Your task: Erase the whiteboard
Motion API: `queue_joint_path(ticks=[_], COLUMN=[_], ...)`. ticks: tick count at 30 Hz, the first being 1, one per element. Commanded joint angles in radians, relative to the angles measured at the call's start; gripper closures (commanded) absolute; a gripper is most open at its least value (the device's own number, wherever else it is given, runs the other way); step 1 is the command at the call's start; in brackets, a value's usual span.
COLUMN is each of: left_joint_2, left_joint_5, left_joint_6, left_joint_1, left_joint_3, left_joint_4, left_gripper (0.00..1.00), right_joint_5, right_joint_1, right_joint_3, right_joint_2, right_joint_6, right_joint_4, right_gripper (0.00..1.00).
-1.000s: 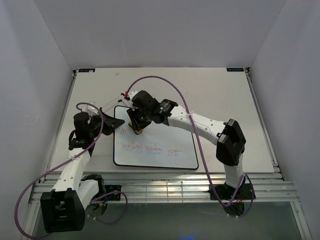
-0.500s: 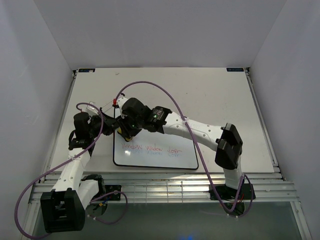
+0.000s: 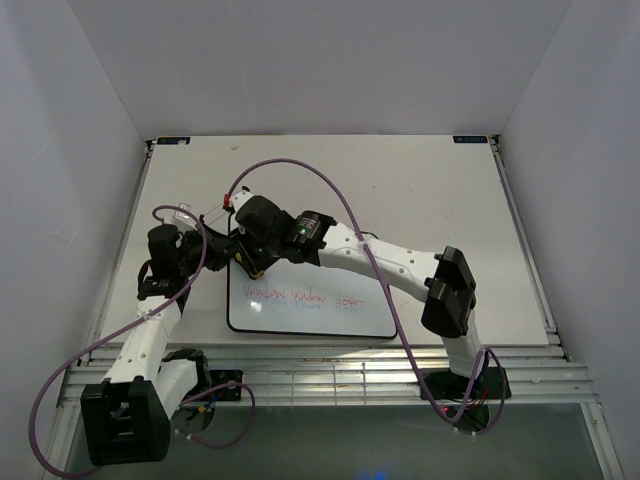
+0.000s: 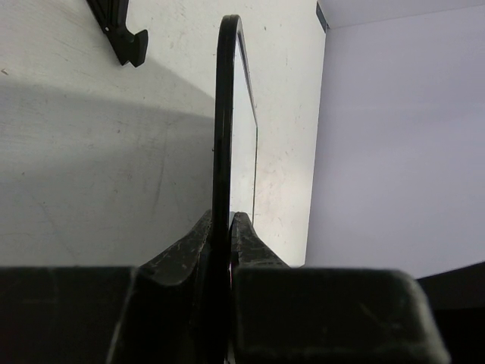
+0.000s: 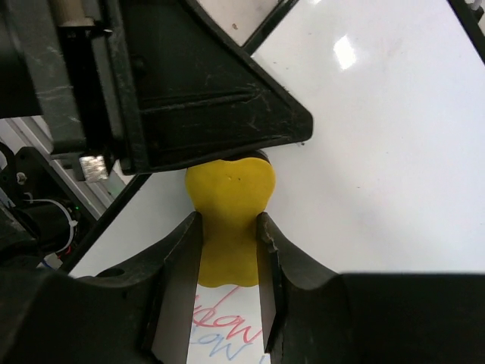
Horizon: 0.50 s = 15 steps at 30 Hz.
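Yellow is the colour of the eraser (image 5: 229,189) squeezed between the two fingers of my right pincer (image 5: 227,227). They are closed snugly on its sides, and the block bulges out a little beyond the fingertips. Its far end is down on the glossy white surface of the whiteboard (image 3: 310,322), close to the middle of the board's left edge. From my right wrist I see red handwriting (image 5: 220,317) just on the near side of the eraser, apart from it. The patch of board beyond the eraser is bare and shiny.

From above, the whiteboard is held up over the table (image 3: 450,200), toward the near edge and left of the middle. A row of red words runs across its lower half. My right arm reaches across the board from the right, with a purple cable (image 3: 330,180) looping high over it.

My left pincer (image 4: 222,224) is at the board's left edge. Its fingers are drawn together on the thin black frame (image 4: 223,114), one on each face, with no gap showing. In my right wrist's view, the dark bulk of that left pincer sits just beyond the eraser, very near it, though I cannot tell whether they touch.
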Motion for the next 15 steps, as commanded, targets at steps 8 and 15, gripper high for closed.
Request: queue_joint_path(ticks=[8, 15], left_joint_2=[-0.033, -0.027], left_joint_5=[0.028, 0.018], left_joint_6=[0.009, 0.010], left_joint_1=[-0.018, -0.018], left_joint_3=[0.039, 0.045], left_joint_4=[0.000, 0.000], left_gripper=[1.00, 1.00], right_joint_5=[0.062, -0.198], right_joint_1=[-0.065, 0.007], right_joint_3=[-0.091, -0.130], right_joint_2=[0.016, -0.025], right_joint_6=[0.007, -0.053], right_joint_4=[-0.029, 0.092], right_gripper=[0.76, 0.76])
